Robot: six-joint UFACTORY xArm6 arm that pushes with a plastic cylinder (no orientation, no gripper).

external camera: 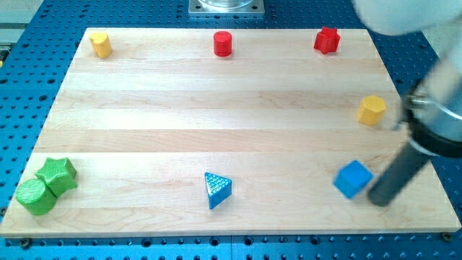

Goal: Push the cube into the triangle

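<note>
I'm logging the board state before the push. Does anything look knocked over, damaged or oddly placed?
Nothing stands out. All blocks sit on the board, none broken. The blue cube is turned at an angle, with my tip just to its lower right. The blue triangle lies apart, toward the view's left.

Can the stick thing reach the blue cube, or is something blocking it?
Probably yes. My tip sits just off the blue cube, on the view's right, with nothing between them. The yellow block stands farther up, out of the way.
</note>
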